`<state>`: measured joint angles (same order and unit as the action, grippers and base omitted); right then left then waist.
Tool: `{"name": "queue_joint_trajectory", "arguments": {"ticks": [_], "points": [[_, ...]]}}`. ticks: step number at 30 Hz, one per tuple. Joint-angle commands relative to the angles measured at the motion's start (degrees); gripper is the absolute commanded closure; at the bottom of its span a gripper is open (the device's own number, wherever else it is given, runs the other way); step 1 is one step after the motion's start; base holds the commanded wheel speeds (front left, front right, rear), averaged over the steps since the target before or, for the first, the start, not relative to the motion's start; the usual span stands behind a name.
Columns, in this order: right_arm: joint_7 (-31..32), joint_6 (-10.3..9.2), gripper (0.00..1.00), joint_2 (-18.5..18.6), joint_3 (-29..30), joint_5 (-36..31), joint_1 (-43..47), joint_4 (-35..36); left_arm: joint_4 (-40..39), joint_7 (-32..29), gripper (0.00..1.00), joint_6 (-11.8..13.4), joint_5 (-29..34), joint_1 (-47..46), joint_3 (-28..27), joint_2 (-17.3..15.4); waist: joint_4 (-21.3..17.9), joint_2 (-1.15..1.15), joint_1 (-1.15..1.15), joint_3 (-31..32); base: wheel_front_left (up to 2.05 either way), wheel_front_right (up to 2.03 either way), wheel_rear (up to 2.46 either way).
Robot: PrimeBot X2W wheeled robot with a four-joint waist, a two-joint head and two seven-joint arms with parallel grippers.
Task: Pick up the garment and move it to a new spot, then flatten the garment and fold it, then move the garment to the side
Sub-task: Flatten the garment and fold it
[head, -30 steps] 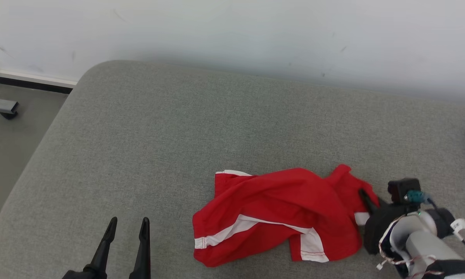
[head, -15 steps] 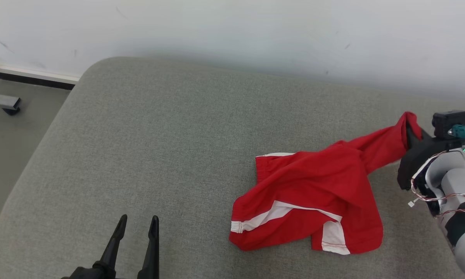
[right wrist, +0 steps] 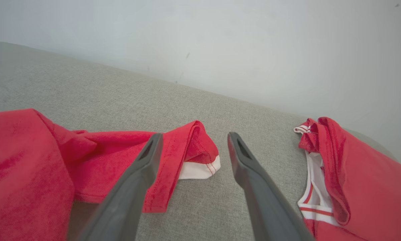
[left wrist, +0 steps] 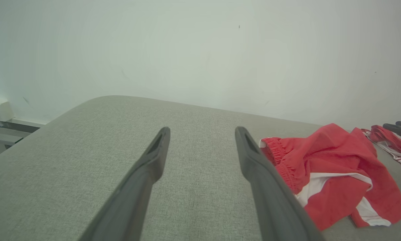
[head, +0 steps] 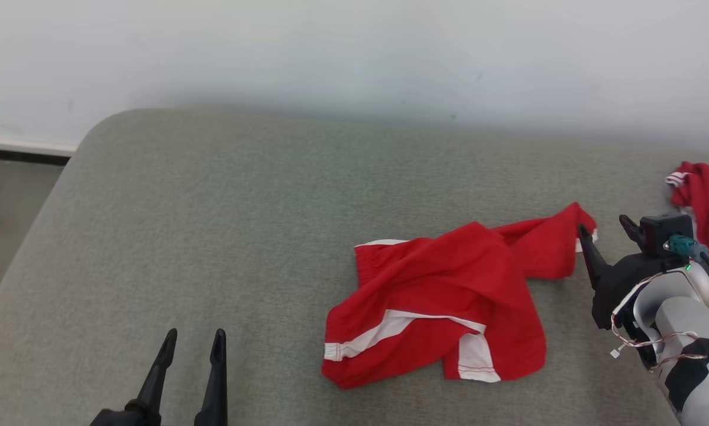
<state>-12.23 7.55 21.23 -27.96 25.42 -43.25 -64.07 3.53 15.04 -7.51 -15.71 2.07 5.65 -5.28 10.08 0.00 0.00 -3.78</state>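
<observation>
The right gripper (right wrist: 194, 135) has its jaws wide apart and grips nothing. In the right wrist view the white-trimmed end of one leg of the red garment (right wrist: 36, 160) lies in the gap between them, resting on the surface (right wrist: 86, 90). The jaw on that view's left crosses over the red cloth, and I cannot tell whether it touches it. In the head view the same gripper (head: 601, 223) sits just beside that stretched-out leg end, at the garment's right.

The left gripper (head: 195, 332) also has its jaws spread open and empty. It is low at the near left edge, well apart from the garment (head: 443, 296), with bare grey cloth under it in the left wrist view (left wrist: 203, 129).

There are two grippers and two red pieces of clothing. The task's garment is a crumpled pair of red shorts with white bands, lying right of the middle of the surface (head: 212, 207). A second red garment (head: 700, 195) with white stripes lies at the far right, apart from the first.

The surface is grey, fabric-covered and round-cornered. Behind it stands a plain white wall (head: 330, 53), and at the left is a strip of grey floor (head: 11, 195) with a dark skirting line (head: 17, 155).
</observation>
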Motion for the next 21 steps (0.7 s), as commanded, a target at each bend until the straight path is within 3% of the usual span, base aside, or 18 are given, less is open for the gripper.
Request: {"name": "queue_joint_trajectory", "arguments": {"ticks": [1, 5, 10, 17, 21], "points": [[-1.5, -0.16, 0.00, 0.3, 0.2, 0.9, 1.6, 1.6, -0.3, 0.2, 0.00, 0.1, 0.6, 0.7, -0.4, -0.2, -2.6, 0.00, 0.00, 1.5, 0.00, 0.00, 0.00], [-3.0, -0.16, 0.00, 1.2, 1.6, 1.7, 5.0, 6.8, -1.0, 0.2, 0.00, 0.1, 1.1, 1.8, -1.6, 0.1, -4.8, 0.00, 0.00, 2.4, 0.00, 0.00, 0.00], [-2.9, -0.16, 0.00, 1.4, 8.5, -0.2, 13.1, 20.3, -1.6, 0.2, 0.00, 0.1, 1.3, 2.6, -3.2, -0.2, -6.9, 0.00, 0.00, 3.2, 0.00, 0.00, 0.00], [-2.9, -0.16, 0.00, -3.1, 20.0, -5.6, 27.4, 37.4, -2.0, 0.2, 0.00, 0.1, 1.4, 3.4, -4.8, -0.8, -8.6, 0.00, 0.00, 4.0, 0.00, 0.00, 0.00], [-2.9, -0.16, 0.00, -5.7, 23.5, -7.6, 32.5, 42.9, -2.0, 0.2, 0.00, 0.1, 1.4, 3.7, -5.0, -1.2, -8.9, 0.00, 0.00, 4.2, 0.00, 0.00, 0.00]]}}
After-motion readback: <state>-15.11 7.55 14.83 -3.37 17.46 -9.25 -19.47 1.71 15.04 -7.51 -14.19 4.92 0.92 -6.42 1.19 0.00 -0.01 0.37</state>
